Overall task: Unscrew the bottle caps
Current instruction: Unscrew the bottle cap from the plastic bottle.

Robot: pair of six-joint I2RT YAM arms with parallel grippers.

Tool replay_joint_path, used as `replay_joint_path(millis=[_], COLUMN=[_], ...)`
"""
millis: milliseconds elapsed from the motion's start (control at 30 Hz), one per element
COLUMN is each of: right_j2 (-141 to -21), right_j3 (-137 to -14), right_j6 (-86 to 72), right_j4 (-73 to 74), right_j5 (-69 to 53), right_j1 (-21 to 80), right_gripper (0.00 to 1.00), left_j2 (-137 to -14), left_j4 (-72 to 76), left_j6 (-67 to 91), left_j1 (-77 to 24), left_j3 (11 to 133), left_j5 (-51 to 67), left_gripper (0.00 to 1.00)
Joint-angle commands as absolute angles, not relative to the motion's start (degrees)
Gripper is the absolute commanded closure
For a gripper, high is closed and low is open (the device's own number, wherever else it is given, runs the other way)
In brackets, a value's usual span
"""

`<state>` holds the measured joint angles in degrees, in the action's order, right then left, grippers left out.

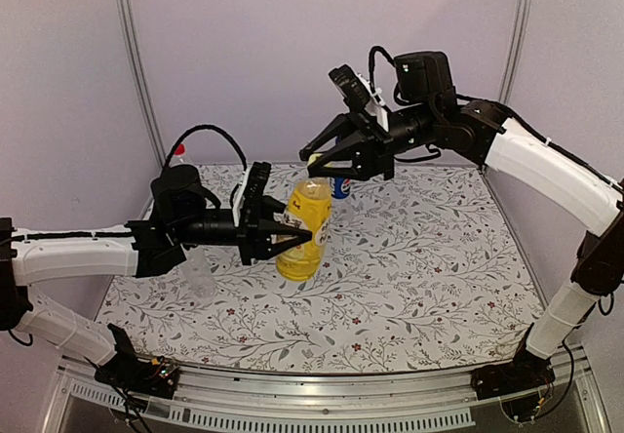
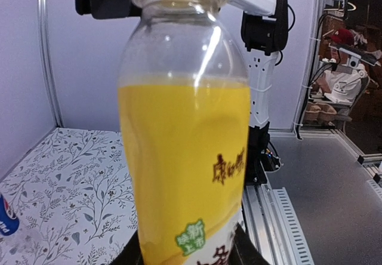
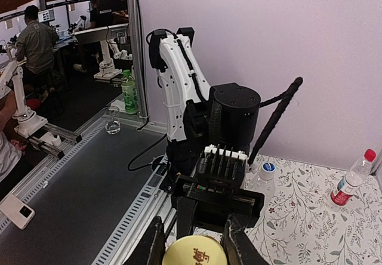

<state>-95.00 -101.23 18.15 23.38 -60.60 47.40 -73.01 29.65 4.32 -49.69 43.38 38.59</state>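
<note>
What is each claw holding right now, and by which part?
Both hold the yellow bottle: the left claw clamps its lower body, and the right claw is shut on its cap.

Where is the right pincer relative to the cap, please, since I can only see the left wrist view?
Observer: The right pincer is closed on the cap of the yellow bottle, with a finger on either side.
Operator: Thank you. Where is the red-white labelled bottle?
Observer: The red-white labelled bottle is near the table's back left corner, apart from both arms.
Operator: And the plain clear one?
Observer: The plain clear bottle stands on the table close by the left arm.
</note>
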Motion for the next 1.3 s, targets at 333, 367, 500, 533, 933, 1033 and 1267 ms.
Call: replay_joint_path(millis=[333, 367, 500, 533, 933, 1033, 1267], right_j2=[-94.4, -94.0, -92.8, -92.5, -93.0, -94.3, -97.7], right_j3=[-98.9, -98.5, -97.9, -98.0, -97.0, -97.7, -100.0], right_j6=[12.3, 11.9, 8.4, 7.2, -16.1, -16.9, -17.0], right_j4=[20.1, 19.6, 17.0, 16.2, 7.4, 7.9, 9.5], right_j5=[-47.3, -46.5, -42.1, -39.1, -17.7, -16.2, -16.9], right_j1=[46.2, 46.3, 46.2, 46.2, 47.4, 48.0, 49.3], right_gripper=[0.3, 0.24, 0.09, 0.08, 0.1, 0.11, 0.2], left_j2=[-72.3, -72.3, -72.5, -72.6, -73.3, -73.3, -73.5], left_j4=[27.7, 27.6, 26.3, 25.6, 19.6, 19.0, 18.1], left_j6=[3.7, 3.7, 3.9, 4.0, 2.8, 2.1, 1.3], left_j1=[-48.6, -48.6, -48.5, -48.5, -51.3, -51.8, -52.5], left_j3=[45.0, 44.9, 45.2, 45.5, 48.0, 48.3, 48.8], left_j5=[22.4, 21.8, 17.0, 15.3, 0.2, -3.1, -6.5], left_gripper=[0.71, 0.71, 0.71, 0.71, 0.7, 0.69, 0.68])
